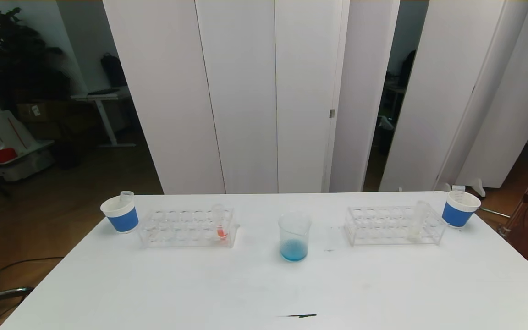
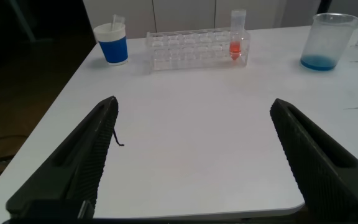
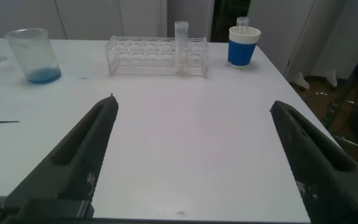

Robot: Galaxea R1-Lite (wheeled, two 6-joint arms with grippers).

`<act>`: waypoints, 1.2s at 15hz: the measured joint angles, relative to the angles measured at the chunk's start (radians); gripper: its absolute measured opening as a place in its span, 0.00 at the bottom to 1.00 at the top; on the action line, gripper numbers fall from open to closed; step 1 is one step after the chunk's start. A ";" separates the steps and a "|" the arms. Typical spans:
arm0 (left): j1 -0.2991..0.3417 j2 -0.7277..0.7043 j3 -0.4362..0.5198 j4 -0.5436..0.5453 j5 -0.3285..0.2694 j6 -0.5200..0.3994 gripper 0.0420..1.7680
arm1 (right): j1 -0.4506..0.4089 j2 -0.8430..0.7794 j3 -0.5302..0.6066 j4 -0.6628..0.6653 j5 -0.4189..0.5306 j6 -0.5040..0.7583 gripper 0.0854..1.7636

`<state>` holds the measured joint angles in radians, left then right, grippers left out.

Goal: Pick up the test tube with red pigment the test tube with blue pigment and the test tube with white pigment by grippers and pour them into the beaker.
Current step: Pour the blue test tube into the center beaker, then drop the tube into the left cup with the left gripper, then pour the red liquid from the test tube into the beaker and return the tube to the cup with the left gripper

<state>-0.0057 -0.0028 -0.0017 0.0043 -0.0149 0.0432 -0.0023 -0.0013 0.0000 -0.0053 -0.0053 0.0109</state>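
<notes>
Already the clear cylindrical beaker [image 1: 294,237] with the flared rim holds a shallow layer of blue liquid; it stands upright in the middle of the white bench [image 1: 264,288], between two clear plastic racks. The small clear test tube with red-orange pigment [image 1: 220,223] stands upright at the right end of the left rack [image 1: 187,228]. The small clear test tube with pale whitish pigment [image 1: 417,222] stands a little tilted near the right end of the right rack [image 1: 394,225]. No tube with blue liquid is visible; judging from the beaker, the blue one seems poured already. One blue-and-white paper cup [image 1: 120,213] stands at the far left and another [image 1: 459,208] at the far right, and each holds a clear tube that looks empty.

The left claw [image 2: 194,155] is wide open and holds nothing, low over the near left part of the bench. The right claw [image 3: 194,155] is also wide open and empty, over the near right part.

I think both remaining tubes are light, stiff and smooth, so they can slip or crack under strong pressure. The best place to hold is probably the upper part above the rack, below the rim, with a moderate squeeze. A straight lift seems wise, because a tilted pull may drag the light rack. The liquid is little, so pouring will need a strong tilt over the beaker.
</notes>
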 joint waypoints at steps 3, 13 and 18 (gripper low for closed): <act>0.000 0.000 0.000 0.000 0.000 0.000 0.99 | 0.000 0.000 0.000 0.000 0.000 0.000 0.99; 0.000 0.001 0.000 -0.005 -0.001 0.002 0.99 | 0.000 0.000 0.000 0.000 -0.001 0.000 0.99; 0.000 0.001 0.000 -0.009 0.006 -0.010 0.99 | 0.000 0.000 0.000 0.000 0.000 0.000 0.99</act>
<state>-0.0057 -0.0017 -0.0017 -0.0043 -0.0089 0.0332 -0.0023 -0.0013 0.0000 -0.0057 -0.0057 0.0109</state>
